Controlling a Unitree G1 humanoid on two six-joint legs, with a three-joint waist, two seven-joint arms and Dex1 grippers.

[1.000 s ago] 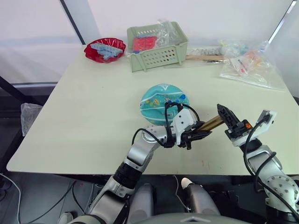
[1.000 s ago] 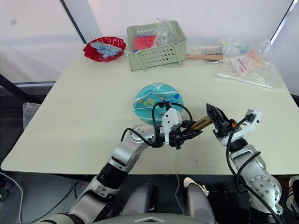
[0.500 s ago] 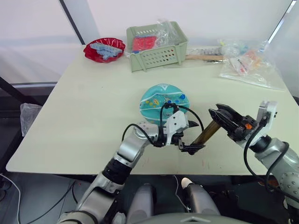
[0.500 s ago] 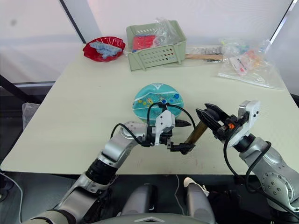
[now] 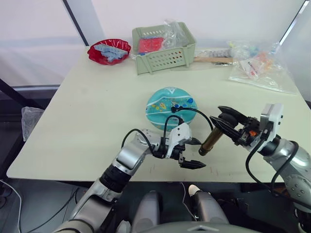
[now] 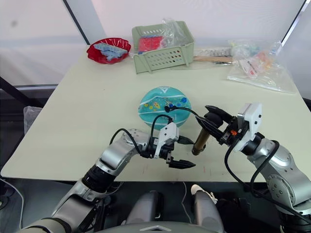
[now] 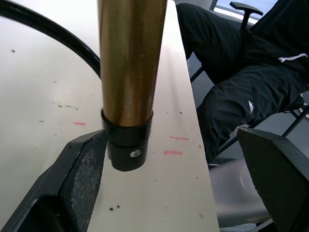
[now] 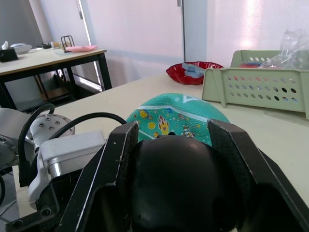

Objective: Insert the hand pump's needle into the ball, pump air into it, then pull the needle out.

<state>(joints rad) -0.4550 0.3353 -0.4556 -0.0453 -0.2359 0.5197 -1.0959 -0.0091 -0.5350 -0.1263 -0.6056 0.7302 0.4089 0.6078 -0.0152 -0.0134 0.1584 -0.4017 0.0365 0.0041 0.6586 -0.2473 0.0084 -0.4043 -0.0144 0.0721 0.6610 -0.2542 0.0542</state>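
Basket (image 5: pixel 163 58) holds red packets; red bowl (image 5: pixel 109 52) holds blue pieces.

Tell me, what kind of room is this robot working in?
Probably a lab or office workroom. The robot works at a plain pale table by a window, with a green basket and plastic bags at the far edge. The right wrist view shows another desk; a person sits nearby.
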